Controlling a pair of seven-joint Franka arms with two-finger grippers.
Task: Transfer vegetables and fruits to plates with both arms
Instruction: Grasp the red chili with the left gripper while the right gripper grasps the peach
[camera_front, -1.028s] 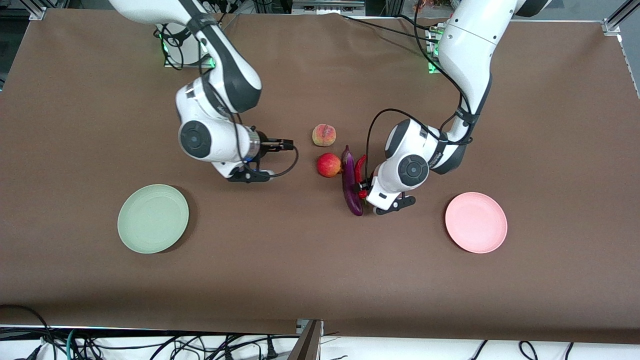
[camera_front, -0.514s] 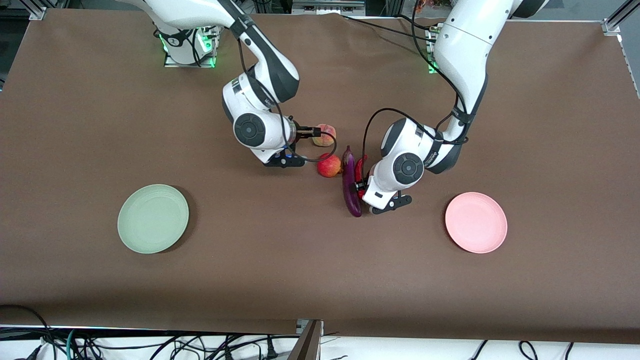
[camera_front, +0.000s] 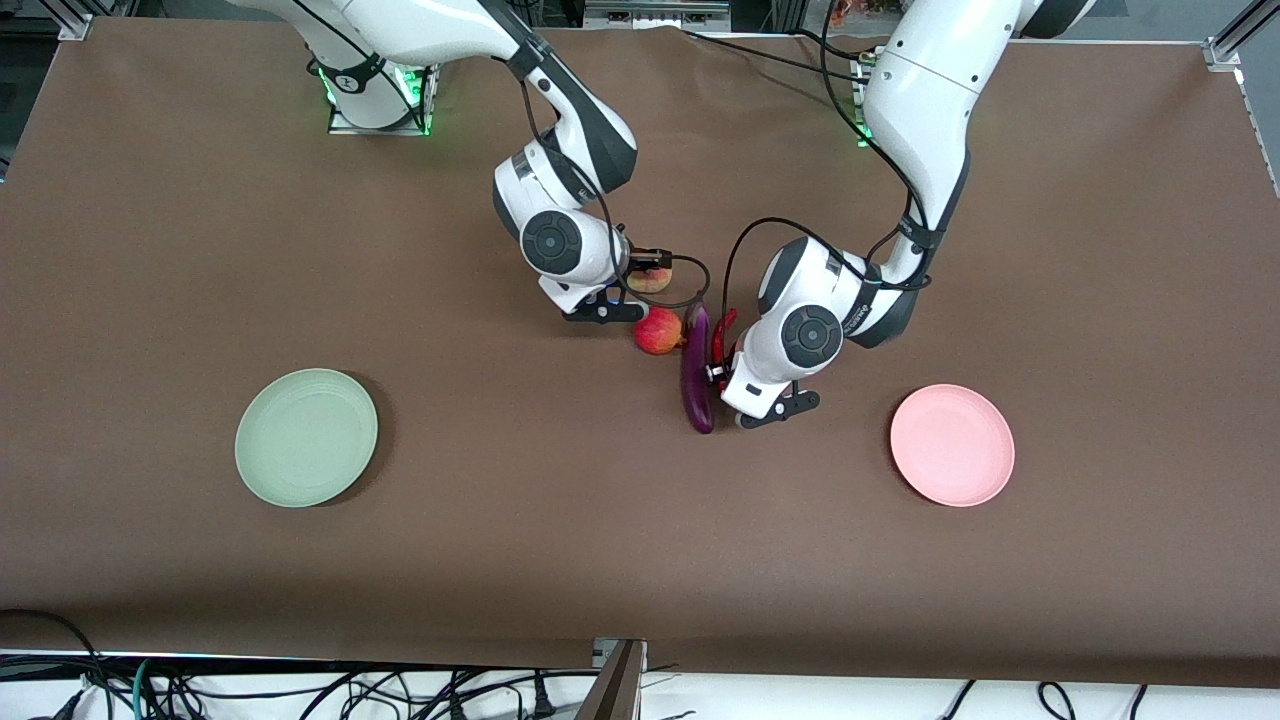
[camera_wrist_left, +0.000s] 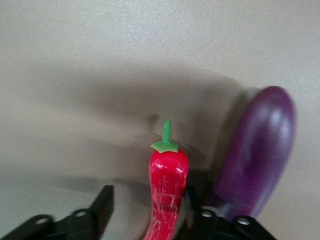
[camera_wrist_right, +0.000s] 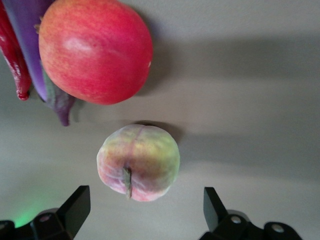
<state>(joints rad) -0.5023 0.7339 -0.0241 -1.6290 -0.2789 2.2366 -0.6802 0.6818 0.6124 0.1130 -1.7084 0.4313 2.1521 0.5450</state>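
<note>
The right gripper (camera_wrist_right: 142, 210) has swung over the fuzzy peach (camera_wrist_right: 138, 162), fingers spread. The left gripper (camera_wrist_left: 145, 207) brackets the glossy, curved chili (camera_wrist_left: 167, 192), jaws apart beside the smooth eggplant (camera_wrist_left: 257, 155)

Peach (camera_front: 650, 279) farthest; pomegranate (camera_front: 657, 331) nearer (touching eggplant (camera_front: 697, 368)), chili (camera_front: 721, 335) alongside.
</note>
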